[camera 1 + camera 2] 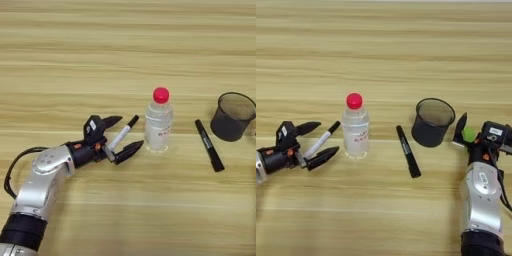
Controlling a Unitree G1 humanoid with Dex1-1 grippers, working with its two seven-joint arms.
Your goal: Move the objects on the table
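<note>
- Your left gripper (124, 134) sits at lower left of the frame, fingers spread either side of the white marker (121, 135); it does not grip it.
- Your right gripper (467, 134) at right edge is open near the small green block (469, 133), just beside the black mesh cup (431, 121).
- The bottle (158, 120) stands mid-frame and the black marker (407, 151) lies below centre, both seemingly untouched on the table (75, 60).
- You likely have most moves left.

surface: light-yellow wooden table (125, 45) | grain: horizontal plank lines | fills whole view | light: even
</note>
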